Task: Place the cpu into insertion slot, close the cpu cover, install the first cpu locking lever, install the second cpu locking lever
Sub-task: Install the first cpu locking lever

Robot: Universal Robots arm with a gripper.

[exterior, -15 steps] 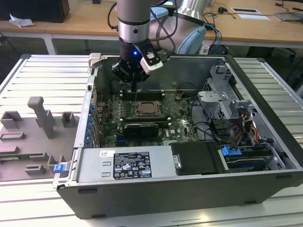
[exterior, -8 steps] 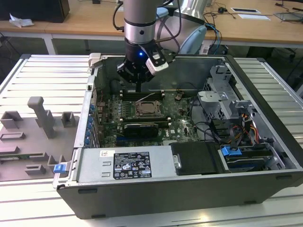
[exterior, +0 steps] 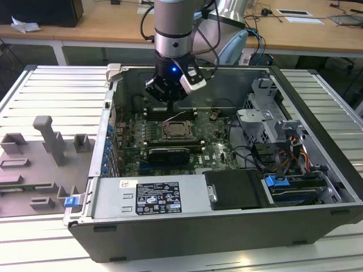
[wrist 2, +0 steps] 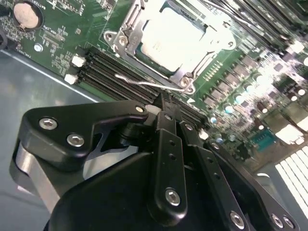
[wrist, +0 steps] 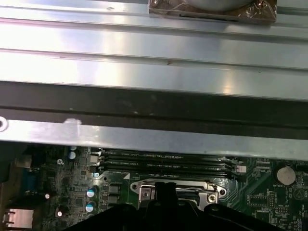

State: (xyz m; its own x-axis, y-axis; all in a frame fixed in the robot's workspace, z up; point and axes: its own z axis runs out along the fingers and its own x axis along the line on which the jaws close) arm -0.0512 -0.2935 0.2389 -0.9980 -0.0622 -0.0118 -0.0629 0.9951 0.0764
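The cpu (wrist 2: 171,38) lies flat in the slot (wrist 2: 126,45) on the green board (wrist 2: 72,29), with the cover (wrist 2: 204,60) shut over its edges. A thin wire lever (wrist 2: 139,83) sticks out beside the slot, not hooked down yet. The tool (wrist 2: 163,103) hangs just over that lever, its tips pressed together and holding nothing. The lever looks springy and thin (easy to slip off), so I think pushing near its bent end works best.
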